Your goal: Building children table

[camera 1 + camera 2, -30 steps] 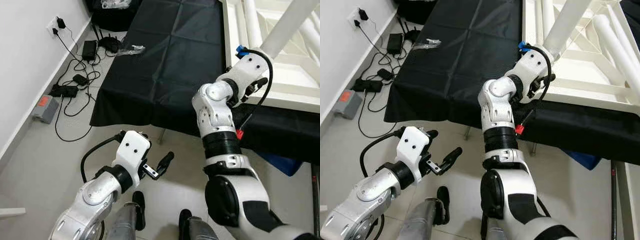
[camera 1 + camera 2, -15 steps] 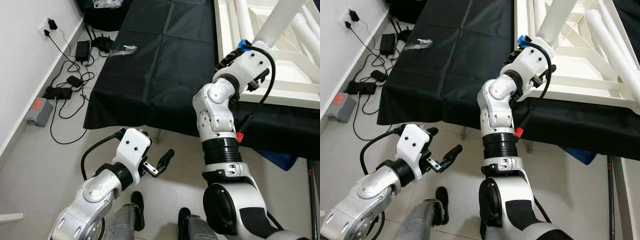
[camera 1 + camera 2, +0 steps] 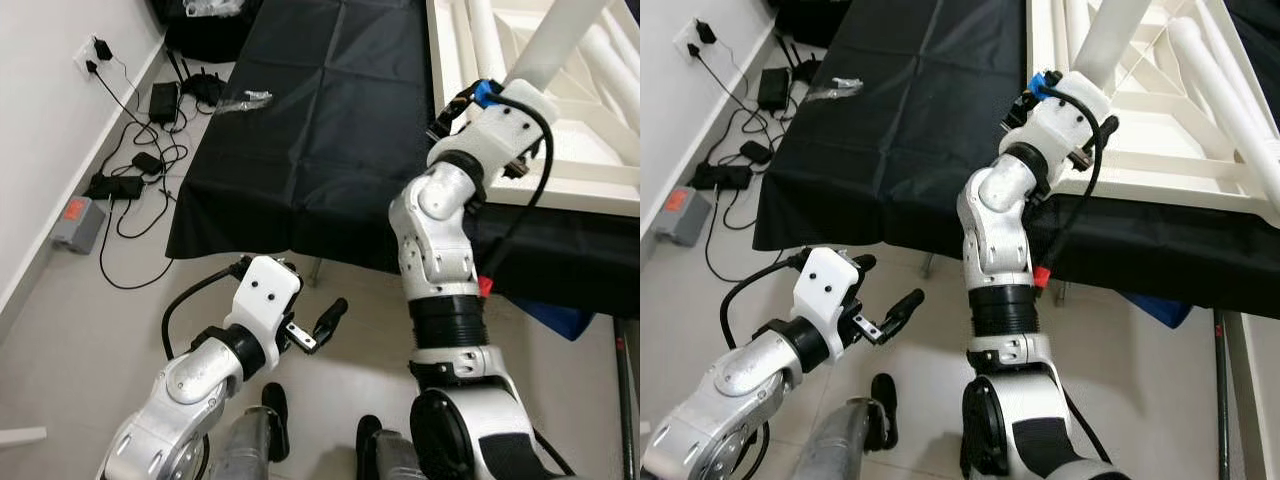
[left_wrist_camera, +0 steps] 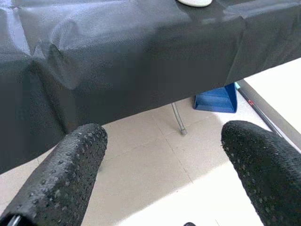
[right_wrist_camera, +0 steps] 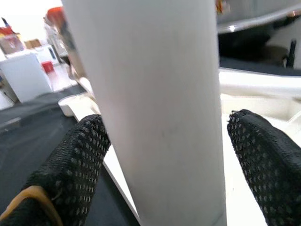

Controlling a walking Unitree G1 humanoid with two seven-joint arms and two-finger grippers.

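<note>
A smooth white round table leg (image 5: 155,117) is straddled by the right pincer (image 5: 160,155), dimpled black fingers (image 5: 75,155) apart, over the black-clothed tabletop (image 3: 320,120). The left pincer (image 4: 164,165) is held apart high above the tiled floor (image 3: 90,300); cables (image 3: 140,160) are strewn far left.

We see a tangle of black cables and power adapters (image 3: 150,140) on the pale tiled floor (image 3: 70,330), a grey box (image 3: 76,222) beside them, and perhaps a clear plastic bag (image 3: 246,99) on the black cloth (image 3: 320,130).
</note>
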